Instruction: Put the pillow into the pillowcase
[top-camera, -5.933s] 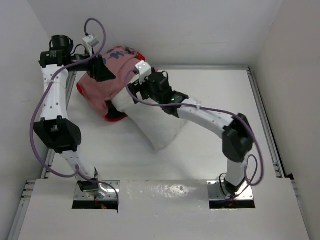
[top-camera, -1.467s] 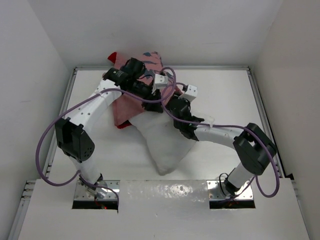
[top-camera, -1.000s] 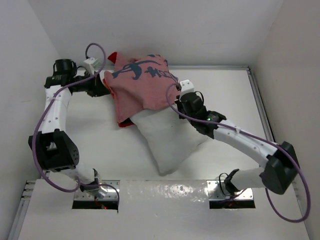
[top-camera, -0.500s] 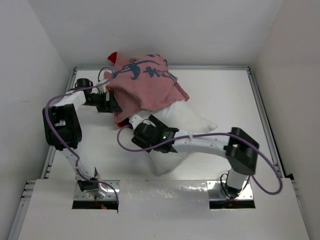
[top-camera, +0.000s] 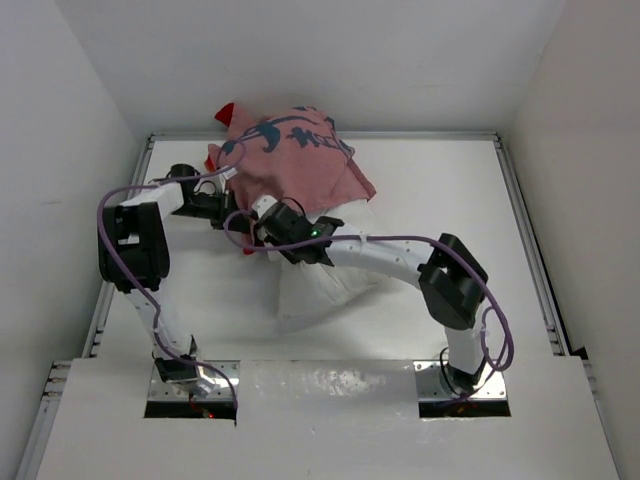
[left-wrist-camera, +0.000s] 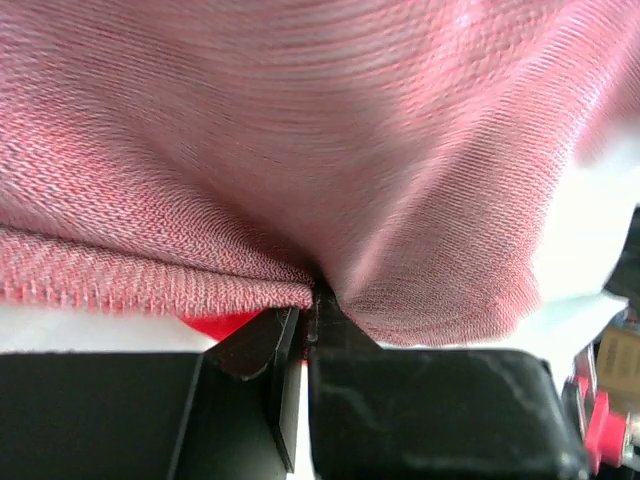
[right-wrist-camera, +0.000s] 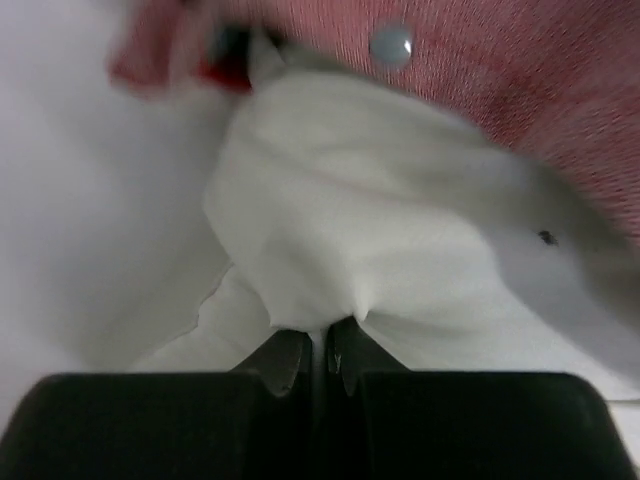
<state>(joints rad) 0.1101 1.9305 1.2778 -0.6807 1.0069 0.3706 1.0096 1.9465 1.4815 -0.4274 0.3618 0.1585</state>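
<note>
The pillowcase (top-camera: 290, 165) lies over the pillow's (top-camera: 310, 295) far end on the table (top-camera: 450, 180).

The white table (top-camera: 450, 180) bears the pillow (top-camera: 320, 290), its far end covered by the pillowcase (top-camera: 300, 170)

The pillowcase (top-camera: 300, 165) hides part of the pillow (top-camera: 310, 295).

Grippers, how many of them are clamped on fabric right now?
2. The left gripper pinches the pillowcase at its hem, on its left side. The right gripper pinches a fold of the pillow just below the pillowcase. Neither is hidden.
</note>
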